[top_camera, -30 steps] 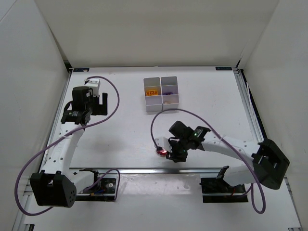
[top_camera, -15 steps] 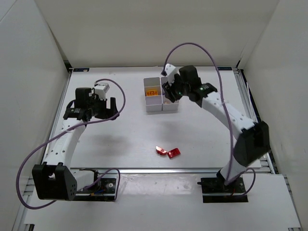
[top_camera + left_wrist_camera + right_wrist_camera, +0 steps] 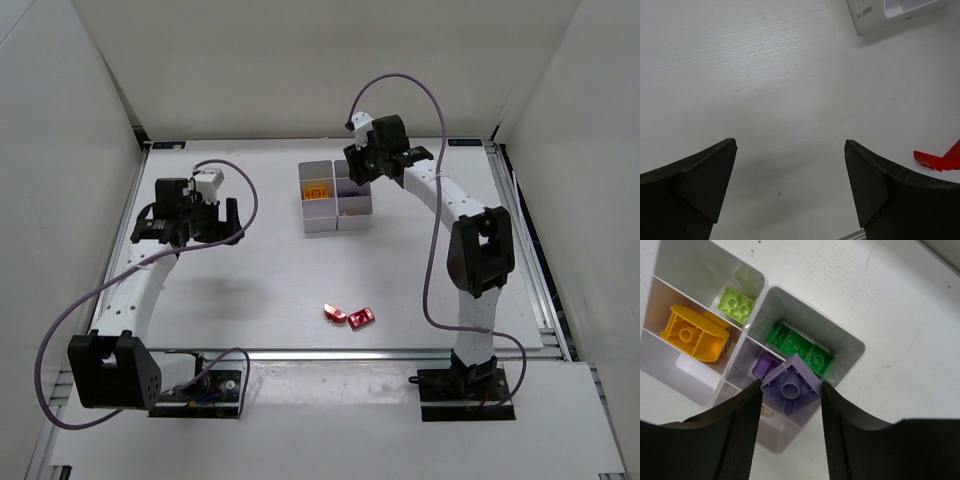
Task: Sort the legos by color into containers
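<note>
- The purple lego [image 3: 791,387], a glossy pale-violet square brick, was clamped between the right fingers [image 3: 740,430] with its hollow underside and round centre tube turned toward the wrist camera.
- It hung tilted over the containers [image 3: 322,221], a block of thin-walled white plastic square bins with rounded corners, standing near the far edge of the tabletop [image 3: 250,290] about midway across.
- Under the held brick, one compartment held a second purple lego [image 3: 764,365], mostly hidden by it.
- The next compartment held green legos [image 3: 799,346], shiny, with their round tubes up and set in a row.
- Another bin held a yellow-green lego [image 3: 738,305], underside up and lying flat; beside it lay an orange lego [image 3: 692,335], underside up, with a tube showing.
- The right gripper [image 3: 360,170] had matte black fingers, partly apart, pressing both flat sides of the brick.
- Two red legos [image 3: 348,316], glossy and angular, lay close together near the near edge, about mid-width.
- The left gripper [image 3: 790,145] hovered over the left side of the tabletop, its dark wedge-shaped fingers wide apart and holding nothing.
- The tabletop was matte white with a faint, fine grain.
</note>
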